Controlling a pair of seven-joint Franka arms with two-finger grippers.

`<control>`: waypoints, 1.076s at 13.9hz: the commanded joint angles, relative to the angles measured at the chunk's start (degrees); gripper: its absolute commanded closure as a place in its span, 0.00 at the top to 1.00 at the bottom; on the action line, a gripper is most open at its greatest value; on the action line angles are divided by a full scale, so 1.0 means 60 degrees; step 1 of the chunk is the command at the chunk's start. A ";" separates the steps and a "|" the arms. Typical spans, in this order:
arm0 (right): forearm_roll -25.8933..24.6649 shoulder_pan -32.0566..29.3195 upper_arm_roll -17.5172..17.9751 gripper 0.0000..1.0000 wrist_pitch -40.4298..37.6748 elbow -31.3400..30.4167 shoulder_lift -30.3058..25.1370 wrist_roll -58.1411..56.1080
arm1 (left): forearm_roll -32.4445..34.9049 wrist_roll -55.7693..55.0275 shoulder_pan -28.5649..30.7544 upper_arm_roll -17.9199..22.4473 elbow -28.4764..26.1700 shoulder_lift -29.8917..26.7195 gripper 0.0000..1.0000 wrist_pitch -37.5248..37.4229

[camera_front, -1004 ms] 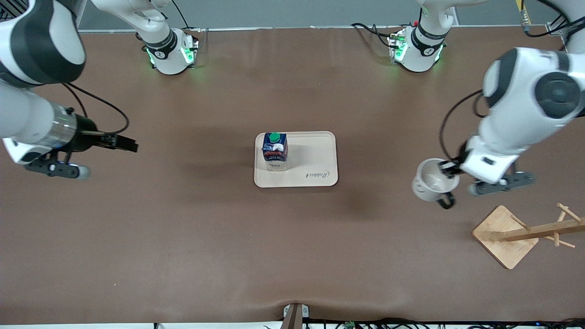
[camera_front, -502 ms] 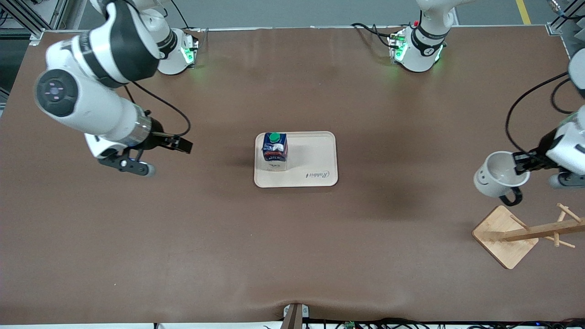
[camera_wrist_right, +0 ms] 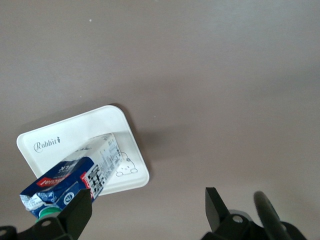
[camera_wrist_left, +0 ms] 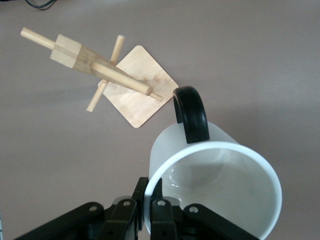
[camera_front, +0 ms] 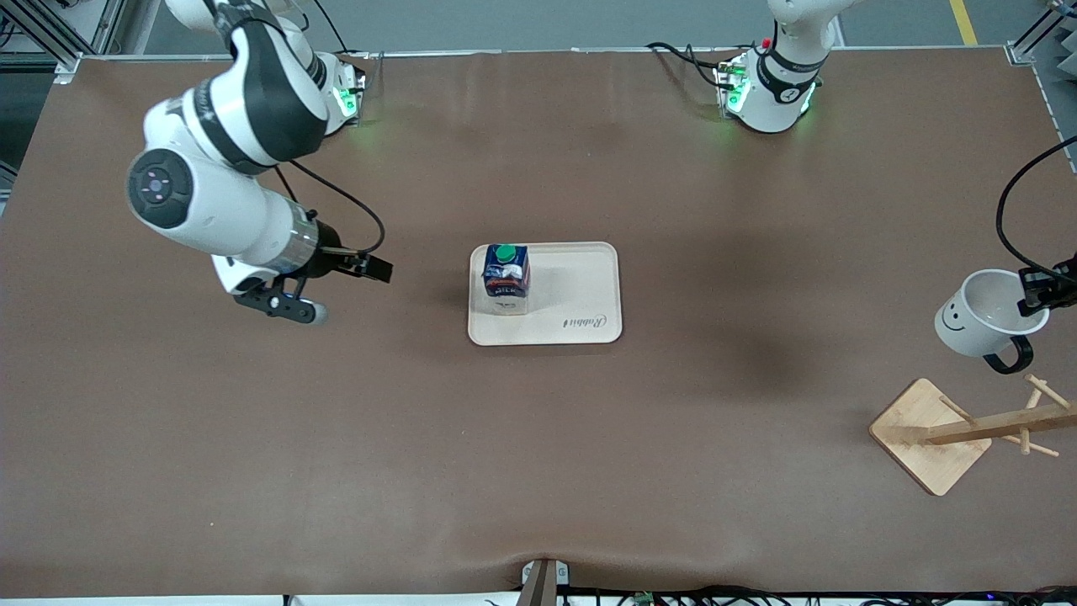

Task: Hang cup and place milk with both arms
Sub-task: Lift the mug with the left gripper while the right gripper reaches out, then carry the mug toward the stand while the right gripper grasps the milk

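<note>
Step in hand: looks like the cup run to the rack; the milk part is still to come, the carton sitting on the tray.

Cup [camera_front: 980,316]: up in the air in the left gripper [camera_front: 1037,296], over the table near the left arm's end edge and just short of the wooden rack [camera_front: 968,433]. It's tilted, smiley face showing, black handle [camera_wrist_left: 191,114] pointing toward the rack.

Left gripper: pinched on the cup's rim, one finger inside the wall and one outside as far as the left wrist view shows, so narrow and holding.

Doing it well: I'd keep the handle loop facing the pegs [camera_wrist_left: 122,76], line the loop up with one peg's tip, then slide it on along the peg's axis before letting go. The rim pinch looks a bit thin, so no sudden twists.

Milk [camera_front: 506,279]: upright on the white tray [camera_front: 580,295] mid-table, at the tray's edge toward the right arm's end.

Right gripper [camera_front: 370,268]: over bare table between the tray and the right arm's end, fingers spread wide, holding nothing. That arm is on its way to the milk.
</note>
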 commanded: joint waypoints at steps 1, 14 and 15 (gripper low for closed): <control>0.0213 0.0678 -0.0051 1.00 0.1006 -0.0885 -0.0302 0.0941 | -0.0030 0.0223 0.0170 -0.0088 0.0514 0.0453 0.00 -0.0057; 0.0198 0.3009 -0.0066 1.00 0.4085 -0.0360 0.1528 0.3742 | -0.0455 0.2008 0.0960 -0.0103 0.1292 0.1449 0.00 0.0383; 0.0213 0.2981 -0.0066 1.00 0.4070 -0.0273 0.1558 0.3946 | -0.0556 0.2082 0.0976 -0.0103 0.1292 0.1494 0.00 0.0426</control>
